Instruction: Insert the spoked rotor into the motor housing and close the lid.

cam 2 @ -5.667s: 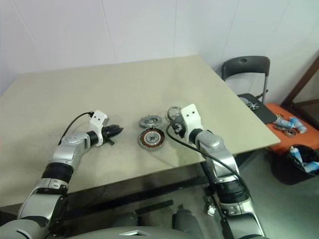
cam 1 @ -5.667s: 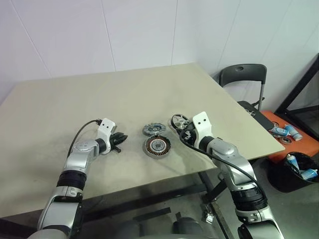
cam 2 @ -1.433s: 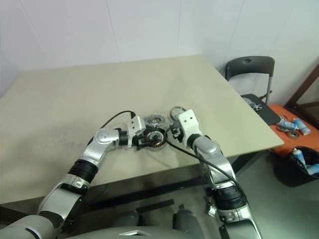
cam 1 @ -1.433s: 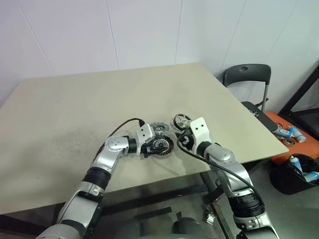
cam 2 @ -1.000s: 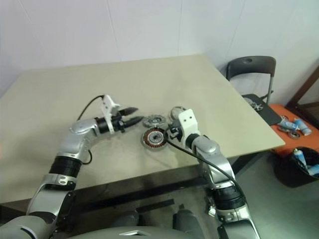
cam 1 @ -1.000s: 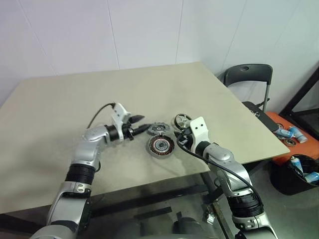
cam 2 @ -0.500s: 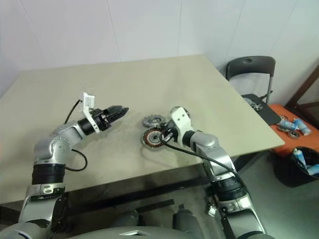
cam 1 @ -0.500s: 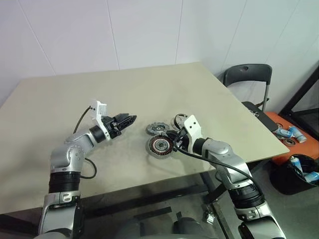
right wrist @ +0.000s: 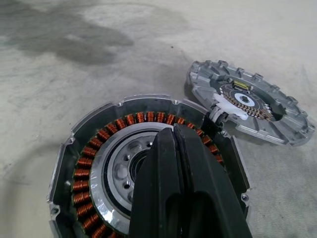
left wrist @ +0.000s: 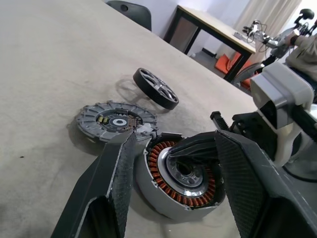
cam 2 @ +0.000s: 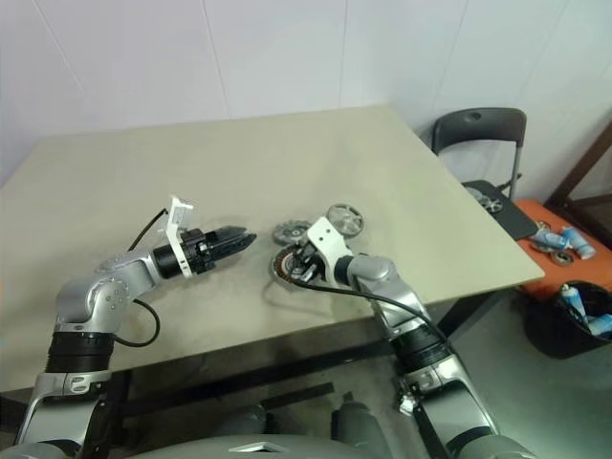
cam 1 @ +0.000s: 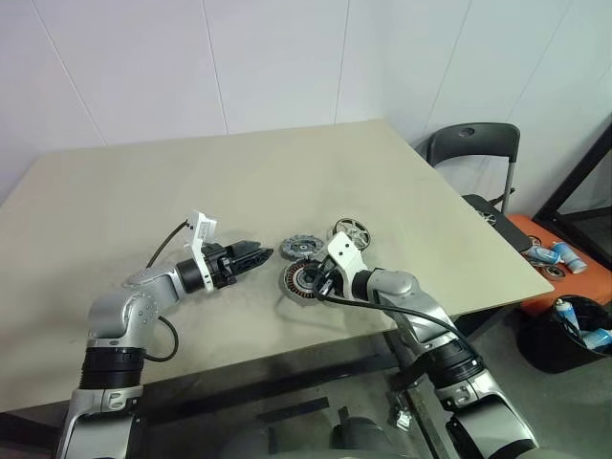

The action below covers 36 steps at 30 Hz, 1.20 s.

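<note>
Assessing progress: nothing assembled yet.
Motor housing: open, near the table's front edge.
Spoked rotor: loose, toward the right edge.
Lid: flat beside housing.
Right gripper: clenched, empty, tips over housing centre.
Left gripper: fingers parted, empty.
Left: insert, close.

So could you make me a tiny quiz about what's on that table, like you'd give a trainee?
1. True or false: the shiny silver spoked rotor already sits inside the round motor housing with coppery windings.
2. Which hand has its black fingers pressed together over the housing's silver centre: left hand or right hand?
3. The flat dull grey notched lid lies: A) on the housing, B) on the beige table beside the housing, C) in a hand.

Key: 1 false; 2 right; 3 B.
</note>
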Each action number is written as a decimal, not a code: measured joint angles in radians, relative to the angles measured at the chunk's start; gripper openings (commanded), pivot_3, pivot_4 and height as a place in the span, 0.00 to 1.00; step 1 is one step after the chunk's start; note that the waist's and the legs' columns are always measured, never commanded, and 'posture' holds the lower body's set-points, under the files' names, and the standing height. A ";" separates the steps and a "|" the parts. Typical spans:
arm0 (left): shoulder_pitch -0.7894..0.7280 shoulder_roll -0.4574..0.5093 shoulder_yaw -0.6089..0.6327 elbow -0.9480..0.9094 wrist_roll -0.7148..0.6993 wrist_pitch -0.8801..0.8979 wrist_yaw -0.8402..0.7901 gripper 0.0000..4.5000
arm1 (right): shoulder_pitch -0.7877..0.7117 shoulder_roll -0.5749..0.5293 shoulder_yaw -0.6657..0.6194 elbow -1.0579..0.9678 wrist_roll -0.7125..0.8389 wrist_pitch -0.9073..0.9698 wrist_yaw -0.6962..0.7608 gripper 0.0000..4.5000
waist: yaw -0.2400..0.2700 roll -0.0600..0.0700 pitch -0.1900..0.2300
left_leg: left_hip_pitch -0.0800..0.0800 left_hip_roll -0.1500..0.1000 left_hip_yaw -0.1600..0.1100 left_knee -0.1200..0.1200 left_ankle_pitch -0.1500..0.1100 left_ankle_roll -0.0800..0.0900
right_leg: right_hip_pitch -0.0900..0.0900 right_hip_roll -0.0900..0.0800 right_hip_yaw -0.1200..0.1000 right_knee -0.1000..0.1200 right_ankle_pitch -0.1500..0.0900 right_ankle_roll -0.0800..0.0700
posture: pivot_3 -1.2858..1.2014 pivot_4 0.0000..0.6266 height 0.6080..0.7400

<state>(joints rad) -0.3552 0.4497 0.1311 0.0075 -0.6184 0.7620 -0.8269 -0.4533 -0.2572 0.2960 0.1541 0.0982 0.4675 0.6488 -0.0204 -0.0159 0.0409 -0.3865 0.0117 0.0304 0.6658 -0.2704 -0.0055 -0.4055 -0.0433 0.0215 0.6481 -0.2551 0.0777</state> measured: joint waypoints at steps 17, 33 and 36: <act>0.008 0.003 -0.012 0.028 0.021 -0.036 -0.008 0.60 | 0.009 -0.033 -0.049 -0.085 0.131 0.108 0.095 0.01 | 0.001 0.000 0.000 | -0.001 0.000 0.000 0.000 0.000 0.000 | 0.000 -0.001 0.000 0.000 -0.001 -0.001 | 0.52 0.00 1.00; 0.033 0.004 -0.037 0.031 0.035 -0.055 -0.003 0.60 | 0.010 0.021 -0.174 -0.073 0.278 0.207 0.095 0.01 | 0.001 0.001 0.000 | -0.001 0.001 0.000 0.000 0.000 0.000 | -0.001 0.000 0.000 0.000 0.000 0.000 | 0.52 0.00 1.00; 0.033 0.004 -0.037 0.031 0.037 -0.057 -0.002 0.60 | -0.011 0.015 -0.171 -0.080 0.264 0.206 0.084 0.01 | 0.001 0.001 0.000 | -0.001 0.001 0.000 0.000 0.000 0.000 | -0.001 0.000 0.000 0.000 0.000 0.000 | 0.52 0.00 1.00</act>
<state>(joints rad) -0.3226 0.4533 0.0940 0.0386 -0.5814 0.7047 -0.8288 -0.4642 -0.2427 0.1250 0.0745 0.3620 0.6730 0.7333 -0.0197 -0.0152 0.0412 -0.3874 0.0123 0.0305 0.6656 -0.2705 -0.0055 -0.4067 -0.0437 0.0218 0.6478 -0.2550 0.0777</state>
